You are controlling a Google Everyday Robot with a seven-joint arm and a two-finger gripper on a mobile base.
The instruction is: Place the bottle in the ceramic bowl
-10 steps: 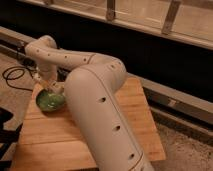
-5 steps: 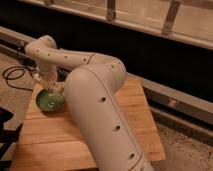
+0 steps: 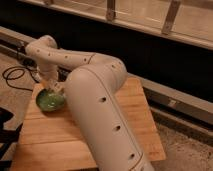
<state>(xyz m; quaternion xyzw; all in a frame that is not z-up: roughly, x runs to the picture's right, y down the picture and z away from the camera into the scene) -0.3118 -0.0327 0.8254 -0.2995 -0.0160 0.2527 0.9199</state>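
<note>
- Wooden butcher-block table fills the lower view, dark wall and railing behind; the big white arm reaches across it
- claw hangs right at the far rim of the round shallow green glazed ceramic bowl, which sits just below it
- honestly can't tell if the claw is apart or together; slim white plastic bottle isn't clearly visible, can't tell if it's in its grip or not
- if it is still held, I'd centre over the bowl and go low before letting go; otherwise it could roll out
</note>
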